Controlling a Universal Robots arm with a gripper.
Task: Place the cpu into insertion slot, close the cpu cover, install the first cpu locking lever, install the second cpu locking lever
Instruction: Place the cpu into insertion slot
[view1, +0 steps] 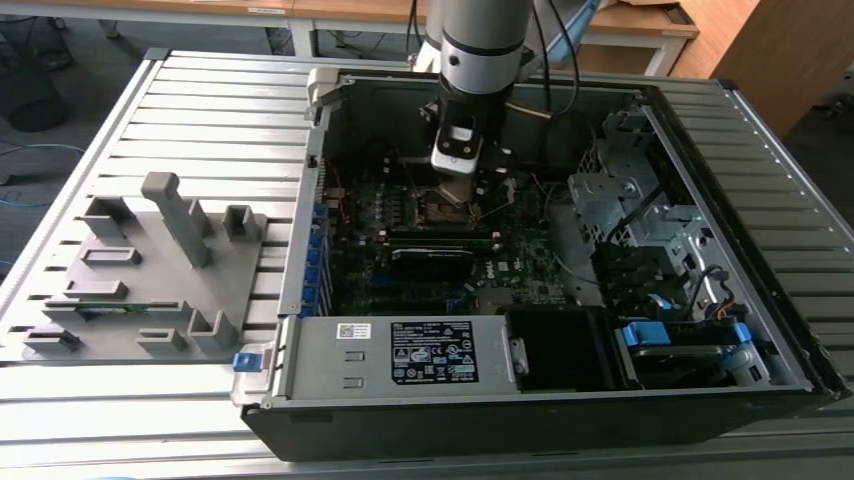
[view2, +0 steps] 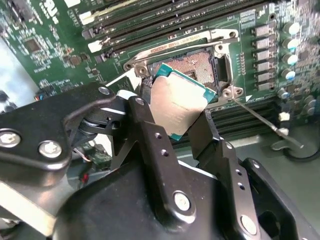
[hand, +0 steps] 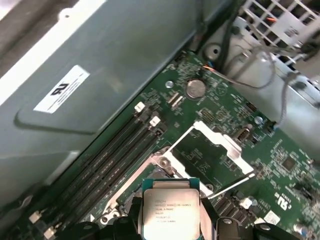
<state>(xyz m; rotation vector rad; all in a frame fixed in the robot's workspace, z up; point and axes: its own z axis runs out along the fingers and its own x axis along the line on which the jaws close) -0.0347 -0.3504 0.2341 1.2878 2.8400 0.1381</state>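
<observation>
surface: grey slatted table (view1: 200, 110) | behind: wooden desks (view1: 641, 25) | exterior view's right: wooden cabinet (view1: 787, 55) | ground: grey floor (view1: 120, 40)

fingers (view2: 152, 145): black
cpu (view2: 177, 102): dull silver-grey top, teal-green edge
insertion slot (view2: 200, 62): dark centre, silvery rim
cpu cover (hand: 220, 136): silvery
motherboard (view2: 55, 65), beyond the fingers: green

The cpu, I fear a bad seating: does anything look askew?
Yes: the cpu, gripped in the tool, hangs over the insertion slot unseated, its edges turned against the slot's edges. No damage shows.
</observation>
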